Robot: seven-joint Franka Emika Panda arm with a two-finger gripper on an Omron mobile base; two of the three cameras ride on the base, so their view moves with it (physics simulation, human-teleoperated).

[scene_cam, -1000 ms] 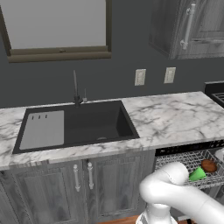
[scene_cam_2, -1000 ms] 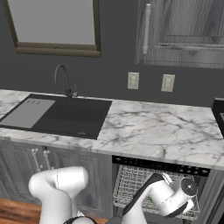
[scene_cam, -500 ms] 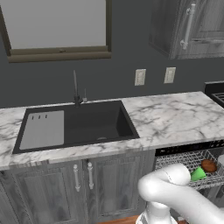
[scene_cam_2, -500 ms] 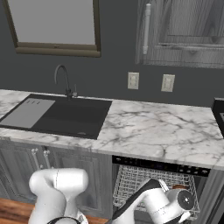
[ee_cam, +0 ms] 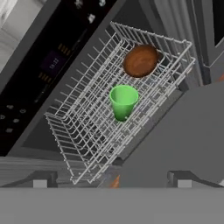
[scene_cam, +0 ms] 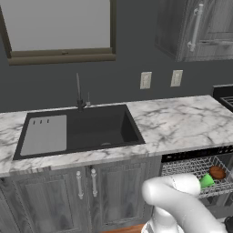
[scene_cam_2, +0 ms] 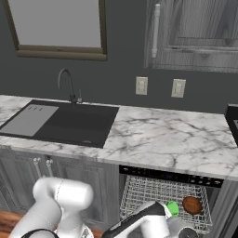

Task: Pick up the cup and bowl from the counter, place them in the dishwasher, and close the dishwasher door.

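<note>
Gaping fully, jaws empty, above cup (ee_cam: 123, 100), bowl (ee_cam: 140, 61) in rack (ee_cam: 87, 131).

The small cup (ee_cam: 123, 101) is bright green, a little darker inside its mouth. The round bowl (ee_cam: 140, 61) beside it is reddish-brown with a wood-like tone. Both sit in a white wire rack (ee_cam: 92, 118) whose thin bars cross in a grid pattern. The dishwasher (scene_cam_2: 167, 176) has a black top strip with tiny pale markings, and its flat door panel (ee_cam: 175, 135) is plain grey. The long bench slab (scene_cam: 182, 118) is white marble with grey veining. The sink basin (scene_cam: 95, 129) is matt black, with a pale grey board (scene_cam: 44, 134) at one side. The cabinets (scene_cam: 91, 191) below are grey wood-grain with pale handles. The wall (scene_cam_2: 125, 69) is dark grey, with two cream outlet plates (scene_cam_2: 141, 86).
</note>
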